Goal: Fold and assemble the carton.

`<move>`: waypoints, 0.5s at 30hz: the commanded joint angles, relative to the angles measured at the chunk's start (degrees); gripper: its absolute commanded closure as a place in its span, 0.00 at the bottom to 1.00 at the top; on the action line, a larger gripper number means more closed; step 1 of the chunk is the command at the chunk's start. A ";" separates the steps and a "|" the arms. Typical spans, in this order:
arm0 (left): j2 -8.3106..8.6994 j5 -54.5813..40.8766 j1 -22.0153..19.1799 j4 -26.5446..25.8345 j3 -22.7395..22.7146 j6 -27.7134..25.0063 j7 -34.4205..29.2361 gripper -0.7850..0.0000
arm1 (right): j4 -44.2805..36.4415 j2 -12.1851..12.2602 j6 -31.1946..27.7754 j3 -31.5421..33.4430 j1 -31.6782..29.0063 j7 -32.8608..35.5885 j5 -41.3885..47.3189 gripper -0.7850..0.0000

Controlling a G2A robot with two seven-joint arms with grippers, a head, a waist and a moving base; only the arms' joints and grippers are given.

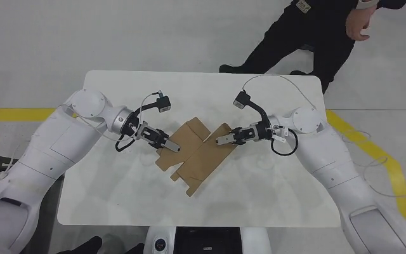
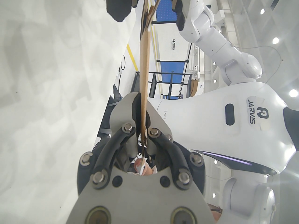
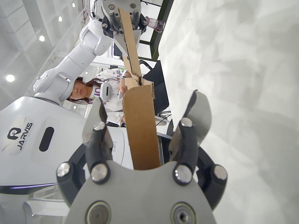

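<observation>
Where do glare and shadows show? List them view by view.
Left wrist view: ceiling lights flare into streaks, and soft grey shadows mottle the table. Right wrist view: the lights show as hard bright spots, with similar mottled table shadows. Top view: even light, no glare on the carton.

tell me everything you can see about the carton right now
The carton is a flat blank of brown corrugated cardboard with several flaps and crease lines, and it still looks unassembled. It spreads at an angle over the middle of the white table. The left gripper is clamped shut on one edge. At the opposite end, a round-cornered flap sits between the open fingers of the right gripper, which do not pinch it.
</observation>
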 commanded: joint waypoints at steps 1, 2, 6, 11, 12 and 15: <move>0.01 0.09 -0.04 -0.01 0.03 -0.07 0.07 1.00 | 0.09 0.08 -0.10 -0.36 0.19 -0.11 0.22 0.80; 0.01 0.11 -0.06 -0.04 0.04 -0.16 0.15 1.00 | 0.14 0.13 -0.18 -0.56 0.29 -0.18 0.34 0.82; 0.06 0.11 -0.10 -0.02 0.15 -0.11 0.11 1.00 | 0.38 0.32 -0.31 -1.29 0.68 -0.31 0.89 0.98; 0.05 -0.47 -0.22 0.66 0.02 -0.27 0.27 0.76 | 0.57 0.55 -0.36 -2.14 1.06 -0.36 1.72 1.00; 0.02 -0.86 -0.24 1.01 -0.06 -0.29 0.29 0.47 | 0.68 0.58 -0.40 -2.28 1.10 -0.41 1.99 1.00; -0.19 -2.40 -0.32 2.37 -0.39 -0.04 0.05 0.00 | 1.46 0.68 -1.20 -2.27 1.16 -1.21 3.00 1.00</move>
